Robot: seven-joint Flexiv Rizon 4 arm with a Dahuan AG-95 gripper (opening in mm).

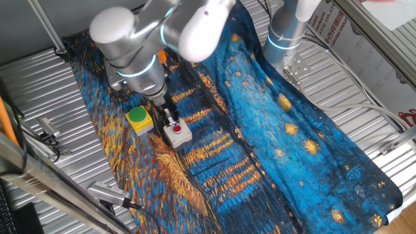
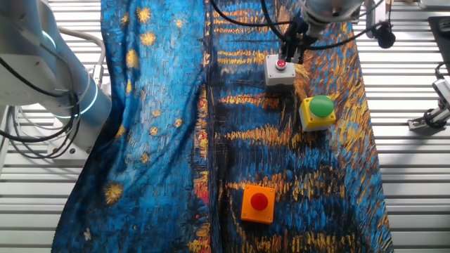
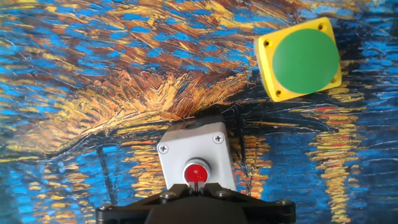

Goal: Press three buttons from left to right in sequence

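Observation:
Three button boxes sit on the painted blue-and-orange cloth (image 2: 162, 105). The orange box with red cap (image 2: 258, 203) is nearest the camera in the other fixed view. The yellow box with green cap (image 2: 318, 112) (image 1: 139, 119) (image 3: 300, 58) is in the middle. The grey box with red cap (image 2: 280, 70) (image 1: 177, 134) (image 3: 194, 158) is at the end. My gripper (image 1: 171, 121) (image 2: 287, 57) (image 3: 198, 182) stands straight over the grey box. Its fingertips are shut together and hover a little above the red cap. The arm hides the orange box in one fixed view.
A second arm's base (image 1: 286, 32) (image 2: 63, 77) stands at the cloth's edge. Cables run near it. Metal clamps and tools lie on the ribbed table beside the cloth (image 1: 45, 133) (image 2: 429, 119). The cloth is wrinkled around the boxes.

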